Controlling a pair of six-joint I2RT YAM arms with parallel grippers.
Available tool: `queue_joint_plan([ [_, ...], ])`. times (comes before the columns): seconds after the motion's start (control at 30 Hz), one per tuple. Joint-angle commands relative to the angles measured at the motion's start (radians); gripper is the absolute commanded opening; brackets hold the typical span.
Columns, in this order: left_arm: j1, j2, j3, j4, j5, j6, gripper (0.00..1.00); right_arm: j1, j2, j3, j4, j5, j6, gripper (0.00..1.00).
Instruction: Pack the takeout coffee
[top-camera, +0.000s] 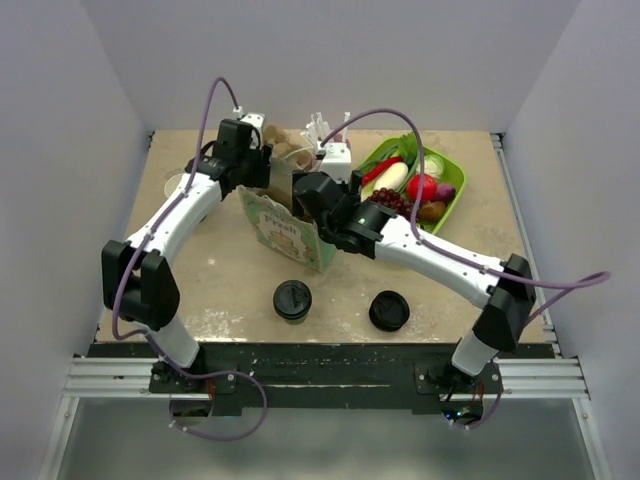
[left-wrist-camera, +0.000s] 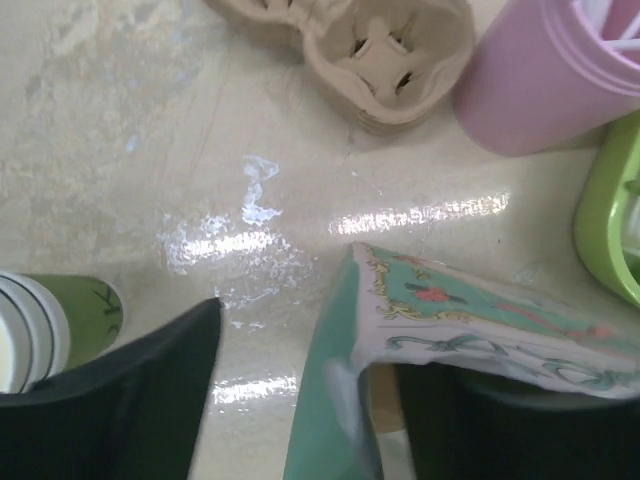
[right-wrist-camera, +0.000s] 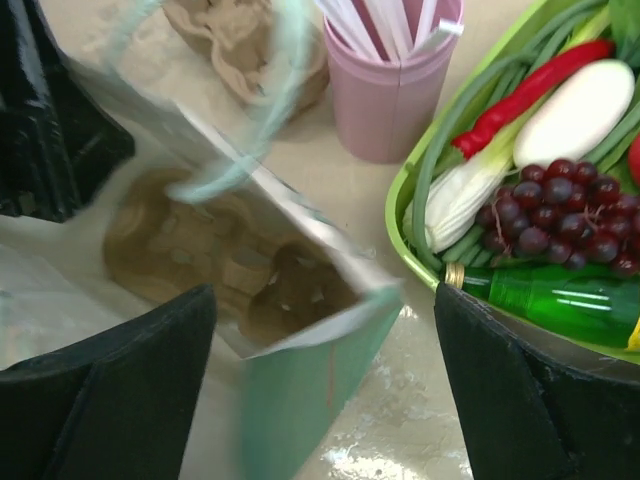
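While the takeout coffee (top-camera: 292, 298) stood on the tabletop (top-camera: 220, 290) just in front of the paper bag (top-camera: 290, 232), apart from both arms, the step in hand looked like opening the bag. The left hand (left-wrist-camera: 312, 338), jaws apart, straddled the bag's rim without pinching it. The right hand (right-wrist-camera: 325, 300) hung wide open and empty over the mouth, a cardboard carrier (right-wrist-camera: 200, 250) inside. Next, I judged, one hand had to hold the mouth spread while the other fetched the cup.

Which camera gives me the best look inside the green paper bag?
The right wrist view: it looks down into the open mouth of the green paper bag, onto a brown cardboard tray at the bottom. The top view shows mainly its printed side. The left wrist view catches only a patterned upper edge.
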Motion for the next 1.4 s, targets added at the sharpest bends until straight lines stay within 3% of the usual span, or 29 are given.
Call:
queue_joint_plan([
  [0.0, 0.000, 0.017, 0.062, -0.027, -0.055, 0.002, 0.56, 0.000, 0.061, 0.051, -0.062, 0.077, 0.112, 0.89],
  [0.03, 0.000, 0.011, 0.055, -0.027, -0.061, -0.018, 0.41, -0.003, 0.072, 0.059, -0.067, 0.082, 0.109, 0.78],
  [0.13, 0.000, -0.031, 0.032, -0.031, -0.078, -0.073, 0.21, -0.008, 0.084, 0.079, -0.079, 0.115, 0.083, 0.58],
  [0.17, 0.000, -0.045, 0.024, -0.050, -0.087, -0.090, 0.17, -0.008, 0.084, 0.079, -0.076, 0.125, 0.058, 0.43],
  [0.27, -0.012, -0.107, -0.005, -0.096, -0.136, -0.162, 0.13, -0.014, 0.058, 0.083, -0.064, 0.140, 0.001, 0.25],
  [0.4, -0.037, -0.212, -0.021, -0.181, -0.243, -0.256, 0.05, -0.026, 0.025, 0.094, -0.052, 0.104, -0.097, 0.22],
  [0.57, -0.139, -0.296, 0.028, -0.217, -0.323, -0.297, 0.06, -0.087, 0.027, 0.043, 0.022, -0.195, -0.126, 0.25],
  [0.77, -0.216, -0.220, 0.197, -0.346, -0.438, -0.327, 0.07, -0.117, 0.073, -0.021, 0.120, -0.380, -0.088, 0.25],
  [0.97, -0.255, -0.145, 0.252, -0.422, -0.536, -0.351, 0.08, -0.146, 0.113, -0.035, 0.155, -0.411, -0.069, 0.25],
  [1.07, -0.255, -0.134, 0.249, -0.446, -0.563, -0.373, 0.13, -0.149, 0.098, -0.027, 0.131, -0.379, -0.095, 0.27],
  [1.13, -0.255, -0.138, 0.220, -0.443, -0.569, -0.389, 0.24, -0.152, 0.077, -0.006, 0.075, -0.340, -0.127, 0.29],
  [1.27, -0.255, -0.186, 0.130, -0.403, -0.552, -0.394, 0.55, -0.158, 0.028, 0.013, -0.013, -0.314, -0.206, 0.29],
  [1.3, -0.255, -0.196, 0.093, -0.383, -0.543, -0.400, 0.69, -0.158, 0.017, 0.019, -0.024, -0.312, -0.223, 0.27],
  [1.37, -0.255, -0.236, 0.058, -0.357, -0.496, -0.403, 0.81, -0.158, -0.011, 0.029, -0.049, -0.305, -0.278, 0.25],
])
